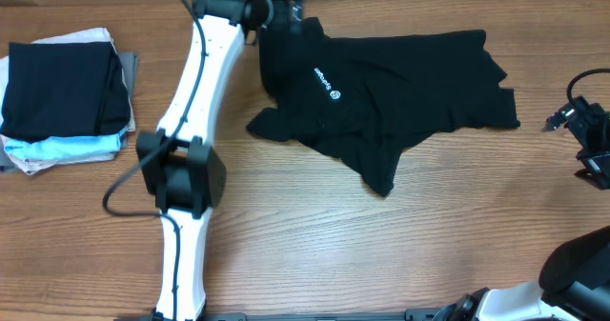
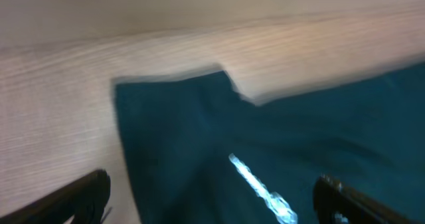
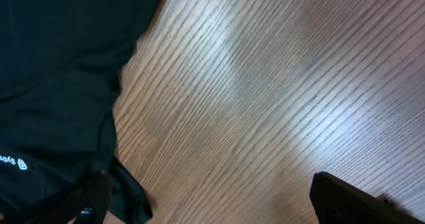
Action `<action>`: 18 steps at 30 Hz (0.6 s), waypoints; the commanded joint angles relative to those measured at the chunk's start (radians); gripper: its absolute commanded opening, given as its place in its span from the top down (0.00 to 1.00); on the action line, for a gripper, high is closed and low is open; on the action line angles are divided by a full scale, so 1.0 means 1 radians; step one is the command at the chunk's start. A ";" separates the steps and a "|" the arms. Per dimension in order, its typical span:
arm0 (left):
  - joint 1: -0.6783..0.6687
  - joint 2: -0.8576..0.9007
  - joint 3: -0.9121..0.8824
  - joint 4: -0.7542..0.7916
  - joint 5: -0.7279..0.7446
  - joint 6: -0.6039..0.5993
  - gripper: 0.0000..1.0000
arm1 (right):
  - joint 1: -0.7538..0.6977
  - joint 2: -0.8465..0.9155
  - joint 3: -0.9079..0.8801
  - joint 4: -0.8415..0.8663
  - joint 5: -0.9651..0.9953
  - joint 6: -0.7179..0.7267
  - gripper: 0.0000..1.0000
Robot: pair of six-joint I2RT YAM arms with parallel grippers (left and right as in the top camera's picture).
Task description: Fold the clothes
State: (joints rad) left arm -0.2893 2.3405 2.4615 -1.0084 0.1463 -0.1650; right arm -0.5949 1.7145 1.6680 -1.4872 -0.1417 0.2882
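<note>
The clothes, a black T-shirt (image 1: 381, 83) with a small white logo (image 1: 329, 85), lie crumpled across the table's middle and back. My left gripper (image 1: 289, 7) hangs over the shirt's back left corner. In the blurred left wrist view it (image 2: 212, 187) stands open, with the dark fabric (image 2: 199, 137) and a streak of white lettering (image 2: 262, 189) below the gap and nothing held. My right gripper (image 1: 586, 135) is at the right edge, off the shirt. It (image 3: 206, 194) is open over bare wood, with the shirt's edge (image 3: 60, 64) beside its left finger (image 3: 89, 197).
A stack of folded garments (image 1: 62, 92), black on top of pale blue and white, sits at the left. My white left arm (image 1: 191, 121) stretches from the front edge to the back. The right arm's base (image 1: 572, 264) fills the front right corner.
</note>
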 commanded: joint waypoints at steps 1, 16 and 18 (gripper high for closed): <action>-0.093 -0.088 0.023 -0.143 -0.029 0.008 0.01 | -0.001 -0.019 0.016 0.002 -0.001 0.004 0.00; -0.437 -0.102 -0.011 -0.637 -0.153 -0.134 0.24 | -0.001 -0.019 0.016 0.002 -0.001 0.004 0.00; -0.462 -0.102 -0.035 -0.638 -0.146 -0.163 0.27 | -0.001 -0.019 0.016 0.002 -0.001 0.004 0.00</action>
State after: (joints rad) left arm -0.7280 2.2311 2.4542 -1.6405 0.0135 -0.2592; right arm -0.5949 1.7145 1.6680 -1.4879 -0.1421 0.2886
